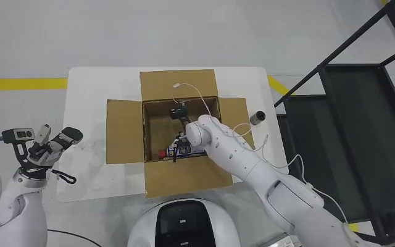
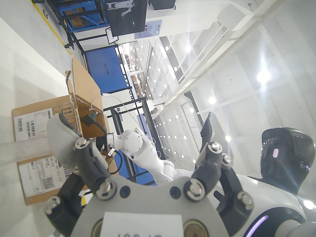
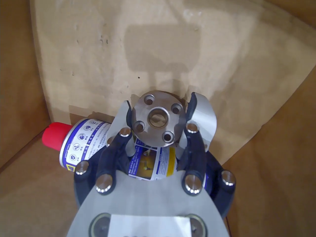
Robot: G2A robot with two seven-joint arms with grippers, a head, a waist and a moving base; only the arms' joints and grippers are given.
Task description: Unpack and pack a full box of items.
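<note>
R jaws clamp metal flange (image 3: 156, 119) in box (image 1: 126, 131), white table (image 1: 92, 99), grey floor (image 1: 185, 31)

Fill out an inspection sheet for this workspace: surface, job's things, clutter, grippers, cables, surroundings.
Surface: white table, bearing the box.
Job's things: open brown cardboard box, four flaps spread; a blue-and-white spray can with red cap lies on its floor; a round steel flange with four holes is above the can.
Clutter: small dark cylinder on the table beside a flap.
Grippers: right gripper inside the box, shut on the flange; left gripper open, empty, by the table's edge.
Cables: white cable crosses the far flap; black cable by the left arm.
Surroundings: yellow floor line; black metal steps.
</note>
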